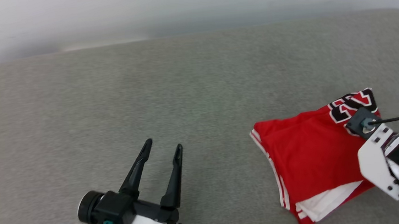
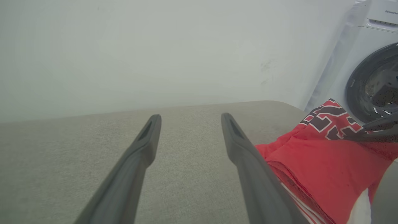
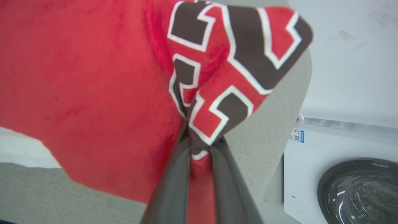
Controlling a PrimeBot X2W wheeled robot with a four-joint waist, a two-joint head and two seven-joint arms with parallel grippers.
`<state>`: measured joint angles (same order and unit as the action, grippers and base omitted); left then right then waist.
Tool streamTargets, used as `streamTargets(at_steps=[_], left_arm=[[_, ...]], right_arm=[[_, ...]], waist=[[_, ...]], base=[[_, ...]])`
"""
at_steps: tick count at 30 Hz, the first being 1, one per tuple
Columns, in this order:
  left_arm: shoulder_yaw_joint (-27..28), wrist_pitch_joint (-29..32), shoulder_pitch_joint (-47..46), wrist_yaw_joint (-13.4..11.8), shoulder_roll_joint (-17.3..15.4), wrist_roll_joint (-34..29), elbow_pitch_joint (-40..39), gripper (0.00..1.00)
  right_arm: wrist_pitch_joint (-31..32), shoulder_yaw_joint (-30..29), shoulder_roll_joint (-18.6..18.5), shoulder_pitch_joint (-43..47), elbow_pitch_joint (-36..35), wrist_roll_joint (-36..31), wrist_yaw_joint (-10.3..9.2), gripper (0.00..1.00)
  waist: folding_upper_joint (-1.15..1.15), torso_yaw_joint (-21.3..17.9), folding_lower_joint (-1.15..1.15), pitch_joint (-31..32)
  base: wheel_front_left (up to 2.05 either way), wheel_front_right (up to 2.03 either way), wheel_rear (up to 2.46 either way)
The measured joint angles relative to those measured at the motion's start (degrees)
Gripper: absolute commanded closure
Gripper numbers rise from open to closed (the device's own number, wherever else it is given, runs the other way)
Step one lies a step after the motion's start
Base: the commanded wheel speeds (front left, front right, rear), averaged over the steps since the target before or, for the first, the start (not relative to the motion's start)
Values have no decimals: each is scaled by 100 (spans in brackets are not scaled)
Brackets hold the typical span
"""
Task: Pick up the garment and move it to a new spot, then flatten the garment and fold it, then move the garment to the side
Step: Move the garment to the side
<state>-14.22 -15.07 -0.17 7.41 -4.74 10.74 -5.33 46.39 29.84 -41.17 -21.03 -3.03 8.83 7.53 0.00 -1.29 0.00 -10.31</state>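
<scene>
The garment (image 1: 306, 153), red with black-and-white lettering and white striped trim, lies folded at the right of the grey surface (image 1: 183, 92). My right gripper (image 3: 199, 141) is shut on the garment's (image 3: 93, 77) lettered edge, fabric bunched between its fingers. In the head view that arm's pale wrist (image 1: 381, 154) covers the garment's right part. My left gripper (image 1: 162, 146) stands open over bare surface at the lower left, well left of the garment. Through the left wrist camera, the left gripper (image 2: 190, 119) is open and the garment (image 2: 326, 161) lies to its right.
A white washing machine (image 3: 342, 174) with a dark round door stands just past the surface's right edge, also seen as the washing machine (image 2: 370, 74) in the left wrist view. A pale wall (image 1: 177, 10) runs behind the surface.
</scene>
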Motion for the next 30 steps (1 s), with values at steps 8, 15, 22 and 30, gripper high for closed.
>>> streamTargets(at_steps=[8, 15, 22, 30], left_arm=[[-637, -1, -788, 0, -213, -99, 43, 0], [-1214, 0, -1544, 0, -535, -160, 105, 0], [-1616, 0, -2013, 0, -646, -146, 141, 0], [-1752, 0, -2308, 0, -719, -199, 132, 0]], right_arm=[[-366, 172, -923, -815, 321, 354, 1, 100], [-1127, -189, -1259, -1272, 1223, 369, 1, 100], [-1839, -554, -1368, -1553, 2297, 146, 1, 100], [-2640, -1254, -1043, -1720, 3499, -94, 1, 100]], waist=[[0, -772, 0, -720], [0, -1229, 1, -1568], [0, -1425, 1, -2216], [0, -1368, 1, -2682]], base=[[0, 0, 0], [0, 0, 0], [0, 0, 0], [0, 0, 0]])
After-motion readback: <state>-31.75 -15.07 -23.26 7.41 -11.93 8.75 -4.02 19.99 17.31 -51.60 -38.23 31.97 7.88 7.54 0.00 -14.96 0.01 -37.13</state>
